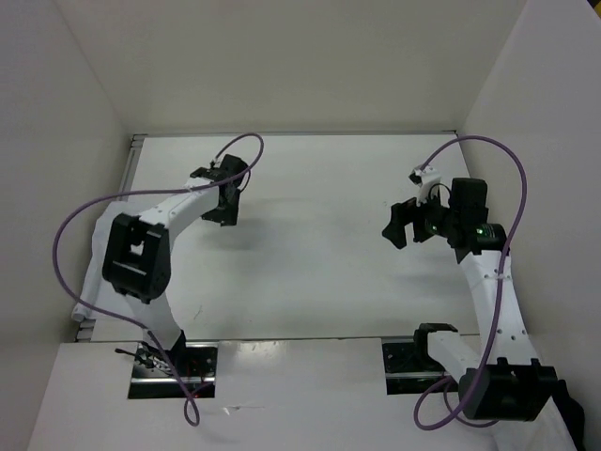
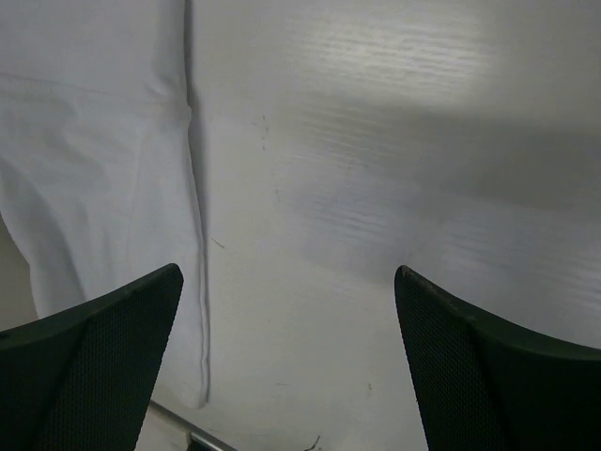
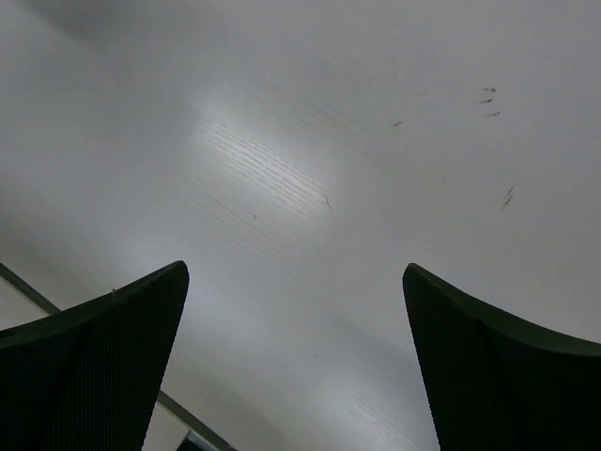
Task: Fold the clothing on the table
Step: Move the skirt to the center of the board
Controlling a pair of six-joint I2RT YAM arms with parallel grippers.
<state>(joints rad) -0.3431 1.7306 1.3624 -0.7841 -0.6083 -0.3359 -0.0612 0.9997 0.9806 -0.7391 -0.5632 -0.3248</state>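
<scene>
light: dim, even | glare: pale patch on table [image 3: 263, 169] | shadows: soft

From above and behind, the top camera looked down on the desk [image 1: 319, 272]. Both wrist cameras faced that same desk surface from close range.

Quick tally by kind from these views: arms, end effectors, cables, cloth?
Arms: 2, left arm, right arm
End effectors: 2, left end effector, right end effector
Purple cables: 2, left cable, right cable
White cloth: 1
Total: 7

both arms are held over the table [image 1: 310, 282] with elbows bent; the left gripper [image 1: 222, 194] and right gripper [image 1: 406, 225] are spread wide.
</scene>
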